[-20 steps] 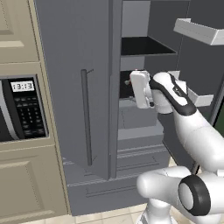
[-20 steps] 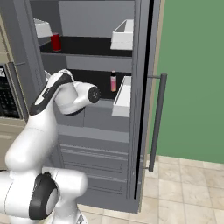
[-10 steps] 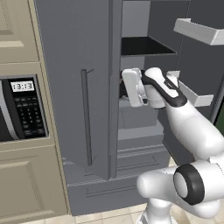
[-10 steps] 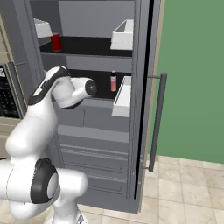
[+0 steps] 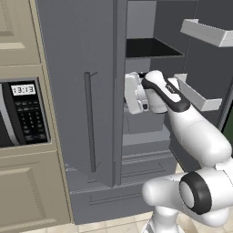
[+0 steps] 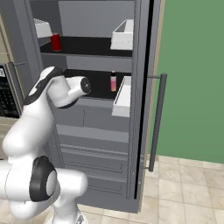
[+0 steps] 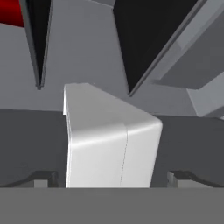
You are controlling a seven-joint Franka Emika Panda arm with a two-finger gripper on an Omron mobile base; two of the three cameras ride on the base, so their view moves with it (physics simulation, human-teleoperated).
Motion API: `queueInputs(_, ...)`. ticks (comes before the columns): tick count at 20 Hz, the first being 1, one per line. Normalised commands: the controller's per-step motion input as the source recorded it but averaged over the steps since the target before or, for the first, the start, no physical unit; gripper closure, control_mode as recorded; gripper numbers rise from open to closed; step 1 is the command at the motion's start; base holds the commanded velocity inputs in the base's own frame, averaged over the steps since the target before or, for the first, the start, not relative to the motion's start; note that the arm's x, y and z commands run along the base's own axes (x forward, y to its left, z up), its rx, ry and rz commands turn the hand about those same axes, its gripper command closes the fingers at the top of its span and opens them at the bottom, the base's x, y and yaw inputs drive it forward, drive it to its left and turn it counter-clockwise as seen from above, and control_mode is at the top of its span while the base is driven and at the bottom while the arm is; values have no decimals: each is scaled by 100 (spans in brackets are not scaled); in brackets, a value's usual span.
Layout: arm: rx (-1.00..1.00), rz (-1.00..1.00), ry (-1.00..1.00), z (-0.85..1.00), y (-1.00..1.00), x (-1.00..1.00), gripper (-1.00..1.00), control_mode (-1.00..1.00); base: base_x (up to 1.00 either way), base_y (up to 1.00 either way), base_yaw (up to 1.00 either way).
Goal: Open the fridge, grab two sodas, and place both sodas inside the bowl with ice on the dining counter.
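The grey fridge (image 5: 82,54) has its right door (image 6: 146,87) swung wide open. On an upper black shelf, at the left, stands a red soda (image 6: 56,42). It also appears as a red patch, the soda (image 7: 9,12), at the hand view's top left. A second small reddish container (image 6: 113,82) stands on the shelf below. My gripper (image 5: 131,93) reaches into the fridge just past the left door's edge, at the lower shelf's height. It is open, the gripper (image 7: 113,178) holding nothing, with a white box-like bin (image 7: 109,140) straight ahead between the fingertips. The bowl and the dining counter are out of view.
A beige cabinet with a built-in microwave (image 5: 22,113) stands left of the fridge. White bins (image 6: 124,96) hang on the open right door, whose bar handle (image 6: 157,122) sticks out. Grey drawers (image 6: 92,148) lie under the shelves. A green wall (image 6: 197,65) is on the right.
The hand has moved left inside the fridge, closer to the left door's edge. The jaws have stayed open and empty.
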Motion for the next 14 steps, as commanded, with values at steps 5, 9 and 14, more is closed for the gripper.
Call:
queueInputs(5,0,5,5,-5,43,-24,-100,-100,0,0,0)
queueInputs(9,0,5,6,-1,48,-27,-100,-100,0,0,0)
queueInputs(14,0,6,6,0,52,-35,-100,-100,0,0,0)
